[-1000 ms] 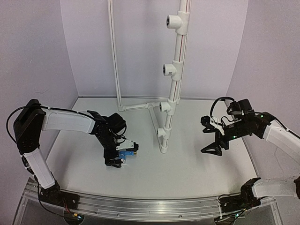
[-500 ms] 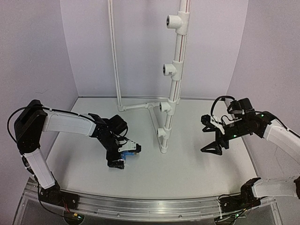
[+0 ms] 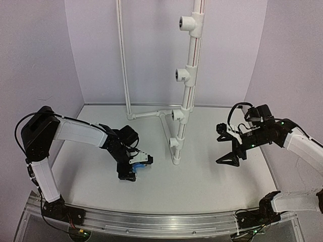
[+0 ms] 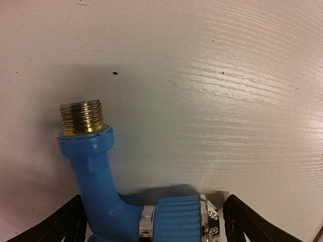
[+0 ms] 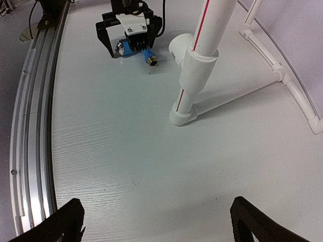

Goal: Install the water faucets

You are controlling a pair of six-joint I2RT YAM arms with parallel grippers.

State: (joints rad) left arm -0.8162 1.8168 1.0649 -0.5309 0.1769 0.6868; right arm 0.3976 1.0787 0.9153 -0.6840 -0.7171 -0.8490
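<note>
The bright-blue faucet (image 3: 137, 164) lies on the white table left of the pipe stand. In the left wrist view the faucet (image 4: 101, 191) shows its brass-coloured threaded end pointing up in the frame and its ribbed blue knob with a chrome ring at the bottom. My left gripper (image 3: 135, 167) is low over it, jaws wide, one finger on each side, with a gap showing at the knob side. The faucet (image 5: 135, 46) and left gripper also show far off in the right wrist view. My right gripper (image 3: 223, 146) is open and empty, held above the table to the right.
A white pipe stand (image 3: 186, 96) rises mid-table with several tee fittings facing left; the lowest tee (image 3: 174, 142) is near the table, also seen in the right wrist view (image 5: 181, 50). Its slanted brace pipe (image 3: 164, 128) and a thin upright pipe (image 3: 123, 60) stand behind. An aluminium rail (image 3: 151, 222) runs along the near edge.
My left gripper has shifted a little to the right along the table, the faucet staying between its fingers. The right arm has not moved.
</note>
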